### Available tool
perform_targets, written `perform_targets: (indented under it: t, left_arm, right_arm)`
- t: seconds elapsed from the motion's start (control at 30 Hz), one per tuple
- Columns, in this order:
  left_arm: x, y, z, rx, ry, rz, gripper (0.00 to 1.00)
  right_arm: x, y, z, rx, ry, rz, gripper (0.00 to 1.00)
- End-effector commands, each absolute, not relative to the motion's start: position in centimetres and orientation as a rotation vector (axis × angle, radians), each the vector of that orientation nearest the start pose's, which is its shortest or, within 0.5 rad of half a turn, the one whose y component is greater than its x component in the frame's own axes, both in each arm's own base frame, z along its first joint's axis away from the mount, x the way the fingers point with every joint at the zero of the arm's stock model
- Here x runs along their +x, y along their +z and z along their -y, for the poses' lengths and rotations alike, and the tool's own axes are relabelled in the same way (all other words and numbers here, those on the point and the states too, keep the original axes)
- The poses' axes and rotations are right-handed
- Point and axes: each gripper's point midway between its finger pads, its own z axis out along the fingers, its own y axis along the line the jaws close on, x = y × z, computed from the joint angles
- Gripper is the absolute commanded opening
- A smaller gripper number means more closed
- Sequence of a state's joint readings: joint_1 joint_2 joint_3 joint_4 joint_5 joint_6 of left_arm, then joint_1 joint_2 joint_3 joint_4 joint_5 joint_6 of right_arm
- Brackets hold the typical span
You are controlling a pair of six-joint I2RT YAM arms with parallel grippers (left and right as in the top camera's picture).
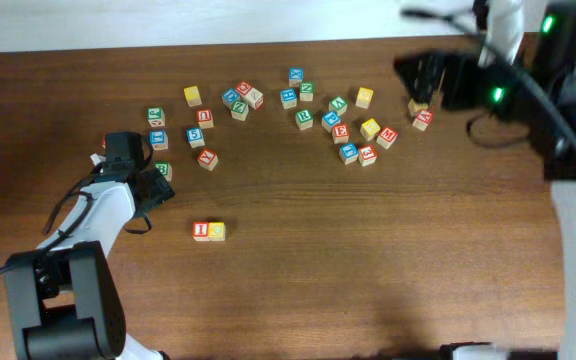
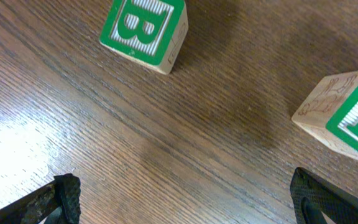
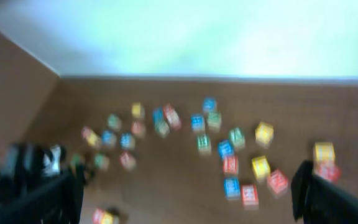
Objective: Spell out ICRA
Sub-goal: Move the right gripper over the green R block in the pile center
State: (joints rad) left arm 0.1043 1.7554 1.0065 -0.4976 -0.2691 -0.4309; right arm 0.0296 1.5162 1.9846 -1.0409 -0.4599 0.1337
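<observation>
A red-lettered I cube and a yellow-faced block sit touching, side by side, on the table's front middle; the blurred right wrist view shows the pair too. Other alphabet cubes lie scattered behind them, and I cannot pick out the R or the A. My left gripper is open, low over the table at the left, with bare wood between its fingers. A green B cube lies ahead of it and another green cube to its right. My right gripper is open and raised at the back right.
A loose cluster of red, blue, green and yellow cubes spreads across the back middle. A smaller group lies at the back left near my left gripper. Two cubes sit under my right arm. A pale surface borders the table's far edge.
</observation>
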Motion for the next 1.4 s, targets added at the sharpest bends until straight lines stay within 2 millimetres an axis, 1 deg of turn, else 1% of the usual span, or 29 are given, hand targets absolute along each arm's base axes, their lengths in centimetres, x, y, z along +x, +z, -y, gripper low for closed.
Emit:
perform_targets:
  t: [0.0, 0.03, 0.07, 0.1, 0.13, 0.17, 0.23, 0.33, 0.37, 0.4, 0.5, 0.53, 0.6, 0.63, 0.67, 0.7, 0.73, 0.77, 0.8, 0.83, 0.97, 1.0, 1.03, 1.07, 1.13, 1.17, 1.2, 1.33, 1.37]
  left_arm:
    - [36.1, 2.3, -8.4, -0.794, 0.295, -2.647, 0.99]
    - [36.1, 2.3, -8.4, -0.794, 0.295, -2.647, 0.99]
    - [36.1, 2.3, -8.4, -0.794, 0.295, -2.647, 0.99]
    - [36.1, 2.3, -8.4, -0.794, 0.295, -2.647, 0.99]
    - [36.1, 2.3, -8.4, -0.794, 0.295, -2.647, 0.99]
    - [36.1, 2.3, -8.4, -0.794, 0.295, -2.647, 0.99]
    - [36.1, 2.3, -8.4, -0.794, 0.295, -2.647, 0.99]
    - [36.1, 2.3, -8.4, -0.794, 0.295, -2.647, 0.99]
    - [36.1, 2.3, -8.4, -0.794, 0.295, -2.647, 0.99]
    - [36.1, 2.3, -8.4, -0.794, 0.295, -2.647, 0.99]
    - [36.1, 2.3, -8.4, -0.794, 0.295, -2.647, 0.99]
    - [36.1, 2.3, -8.4, -0.794, 0.295, -2.647, 0.99]
    - [36.1, 2.3, -8.4, -0.794, 0.295, -2.647, 0.99]
    - [36.1, 2.3, -8.4, -0.794, 0.295, -2.647, 0.99]
    - [36.1, 2.3, -8.4, -0.794, 0.295, -2.647, 0.99]
    - [36.1, 2.3, -8.4, -0.794, 0.295, -2.647, 0.99]
    - [36.1, 2.3, -8.4, -0.794, 0.295, -2.647, 0.99]
    - [36.1, 2.3, -8.4, -0.794, 0.295, -2.647, 0.99]
    - [36.1, 2.3, -8.4, -0.794, 0.295, -2.647, 0.99]
    - [36.1, 2.3, -8.4, -0.794, 0.295, -2.647, 0.99]
    - [36.1, 2.3, -8.4, -0.794, 0.295, -2.647, 0.99]
    - [36.1, 2.3, -8.4, -0.794, 0.295, -2.647, 0.99]
    - [36.1, 2.3, -8.4, -0.794, 0.295, -2.647, 0.99]
    - [36.1, 2.3, -8.4, -0.794, 0.295, -2.647, 0.99]
    - [36.1, 2.3, -8.4, -0.794, 0.295, -2.647, 0.99]
    - [36.1, 2.3, -8.4, -0.794, 0.295, -2.647, 0.99]
    - [36.1, 2.3, -8.4, -0.794, 0.295, -2.647, 0.99]
    - [36.1, 2.3, -8.4, -0.794, 0.295, -2.647, 0.99]
    - [36.1, 2.3, -8.4, -0.794, 0.295, -2.647, 0.99]
  right_arm:
    - [40.6, 43.7, -10.7, -0.273, 0.490, -2.121, 0.98]
    - [41.4, 43.3, -11.2, -0.292, 0.448, -2.139, 0.98]
    - [42.3, 42.4, -12.1, -0.335, 0.417, -2.156, 0.98]
    - [43.4, 40.9, -13.1, -0.371, 0.391, -2.183, 0.98]
    - [43.9, 39.8, -13.9, -0.405, 0.374, -2.202, 0.98]
    - [44.7, 38.0, -14.8, -0.454, 0.341, -2.233, 0.98]
    - [46.1, 34.9, -16.1, -0.497, 0.285, -2.293, 0.98]
    - [48.4, 27.8, -19.9, -0.659, 0.255, -2.385, 0.98]
    - [48.9, 26.3, -20.6, -0.675, 0.259, -2.404, 0.98]
    - [49.7, 23.2, -22.1, -0.707, 0.264, -2.442, 0.98]
    - [50.7, 18.2, -23.7, -0.748, 0.267, -2.506, 1.00]
    - [50.9, 16.2, -24.2, -0.763, 0.266, -2.533, 0.96]
    - [51.3, 12.9, -24.7, -0.779, 0.240, -2.580, 0.76]
    - [51.4, 11.8, -24.7, -0.785, 0.224, -2.596, 0.66]
    - [51.4, 10.9, -24.6, -0.787, 0.202, -2.611, 0.58]
    - [51.5, 9.9, -24.4, -0.787, 0.167, -2.627, 0.41]
    - [51.7, 9.1, -24.0, -0.783, 0.117, -2.638, 0.30]
    - [52.0, 8.7, -23.6, -0.778, 0.080, -2.643, 0.17]
    - [52.2, 8.4, -23.2, -0.770, 0.045, -2.644, 0.08]
    - [52.5, 8.2, -23.0, -0.765, 0.022, -2.640, 0.04]
    - [53.4, 8.3, -23.2, -0.760, 0.019, -2.606, 0.04]
    - [53.9, 8.4, -23.1, -0.748, 0.005, -2.589, 0.19]
    - [54.0, 8.3, -23.2, -0.746, 0.005, -2.583, 0.30]
    - [54.2, 8.3, -23.1, -0.742, 0.006, -2.578, 0.44]
    - [54.5, 8.0, -23.1, -0.737, 0.006, -2.576, 0.84]
    - [54.6, 7.7, -22.9, -0.733, 0.005, -2.579, 0.91]
    - [54.6, 7.5, -22.8, -0.731, 0.003, -2.583, 0.91]
    - [54.6, 5.6, -22.5, -0.737, -0.004, -2.614, 0.91]
    - [54.5, 4.8, -22.5, -0.740, -0.006, -2.626, 0.89]
